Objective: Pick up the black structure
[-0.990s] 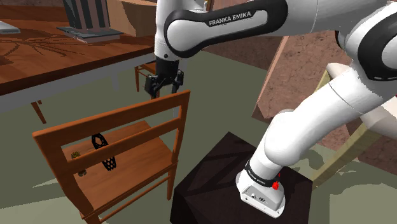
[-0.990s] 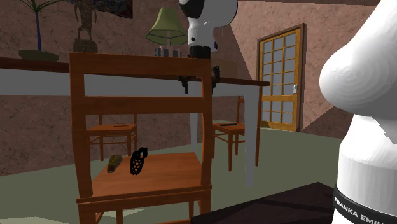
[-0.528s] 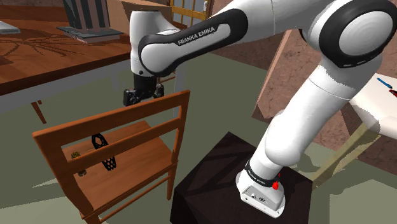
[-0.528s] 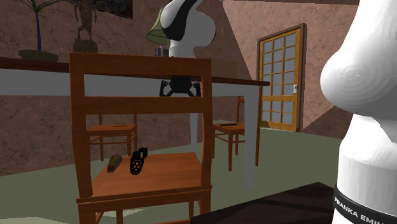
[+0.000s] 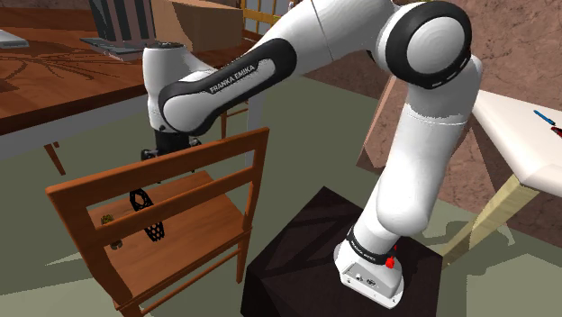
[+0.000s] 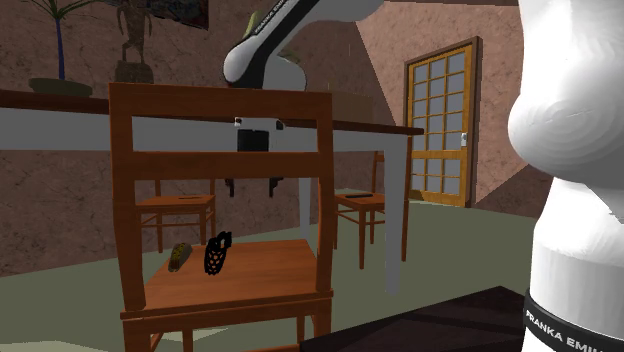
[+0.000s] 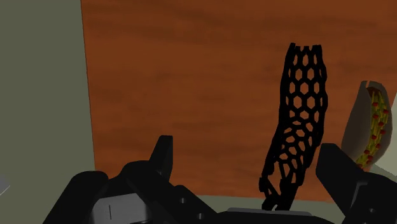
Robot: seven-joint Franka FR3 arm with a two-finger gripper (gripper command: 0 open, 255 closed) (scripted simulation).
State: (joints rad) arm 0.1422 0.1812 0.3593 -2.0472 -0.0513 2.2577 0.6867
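Fingers (image 7: 162, 159) are standing well apart, clasping nothing. The black lattice structure (image 7: 299, 121) is showing between them in the wrist view, nearer one finger and touching neither. It is sitting on the wooden chair seat (image 6: 275, 262), just beside a small yellowish food item (image 6: 180, 256). The arm (image 5: 225, 76) is reaching past the chair's top rail, holding the hand above the seat. Judgement: the approach is looking roughly lined up. Centring, descending, closing and lifting are all remaining, and nothing is grasped yet.
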